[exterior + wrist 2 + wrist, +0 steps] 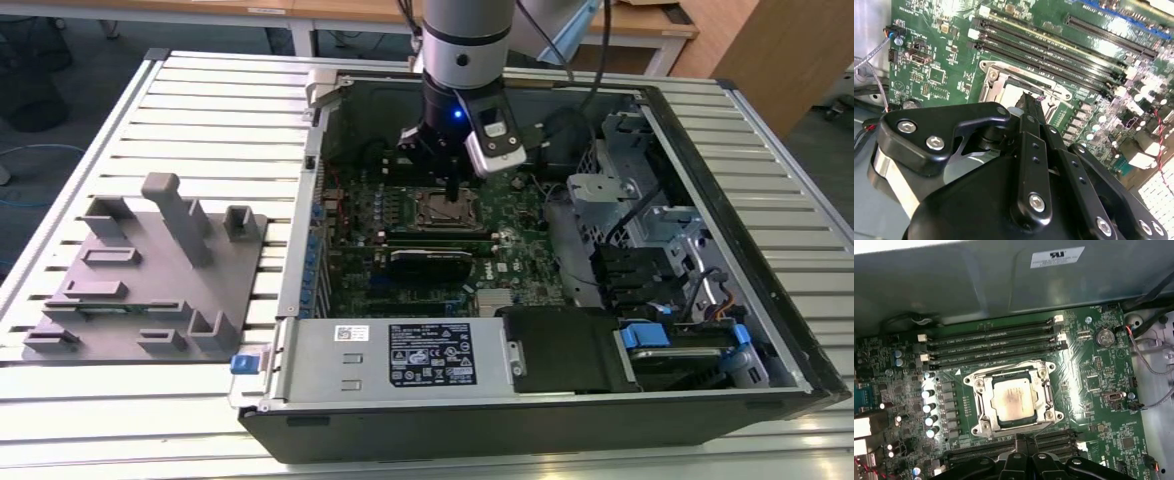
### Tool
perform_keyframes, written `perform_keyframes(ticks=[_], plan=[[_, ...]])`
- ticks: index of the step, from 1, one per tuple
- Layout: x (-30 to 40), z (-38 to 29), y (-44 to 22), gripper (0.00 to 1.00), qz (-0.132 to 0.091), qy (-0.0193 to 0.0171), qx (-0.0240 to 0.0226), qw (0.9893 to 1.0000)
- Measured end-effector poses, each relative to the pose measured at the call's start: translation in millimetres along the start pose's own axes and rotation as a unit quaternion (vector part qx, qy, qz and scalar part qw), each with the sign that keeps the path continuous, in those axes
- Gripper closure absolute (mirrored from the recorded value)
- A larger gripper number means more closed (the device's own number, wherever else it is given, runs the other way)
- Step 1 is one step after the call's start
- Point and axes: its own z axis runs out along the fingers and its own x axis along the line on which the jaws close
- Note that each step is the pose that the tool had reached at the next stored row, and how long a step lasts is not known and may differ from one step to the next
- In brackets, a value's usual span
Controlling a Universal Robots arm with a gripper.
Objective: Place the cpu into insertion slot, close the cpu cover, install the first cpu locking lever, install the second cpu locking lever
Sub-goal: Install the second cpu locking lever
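Observation:
The cpu [1011, 399] lies flat in the insertion slot [985, 429] on the green board, its dull silvery top showing. The cpu cover [1040, 396] lies down around it as a silvery frame. How the locking levers stand I cannot tell. My gripper [1023, 440] hovers just beside one edge of the socket, its black fingers pressed together, shut with nothing held. In the second wrist view the fingertips [1030, 102] point at the cpu cover [1019, 74]. In the exterior view my gripper [454, 195] hangs just above the insertion slot [446, 210] inside the open computer case.
Long black memory slots [994, 342] flank the socket on two sides. Case walls [534, 395], a drive cage [627, 190] and cables surround the board. A grey fixture plate [147, 275] with upright posts lies on the slatted table at the exterior view's left.

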Motion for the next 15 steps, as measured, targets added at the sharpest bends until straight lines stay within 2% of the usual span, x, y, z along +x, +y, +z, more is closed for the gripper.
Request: perform_keyframes(ticks=[2,9,10,11,15], plan=[[0.0,3.8,-1.7,0.9,-0.002,0.0001,-0.0002,1.0],[0.0,6.3,-2.0,0.9,-0.002,0.0,0.0,1.0],[0.6,14.2,-2.5,0.9,-0.002,0.0001,0.0006,1.0],[-0.5,-4.6,-1.6,0.9,-0.002,0.0001,0.0005,1.0],[-0.6,-4.5,-1.5,0.9,-0.002,-0.0001,0.0002,1.0]])
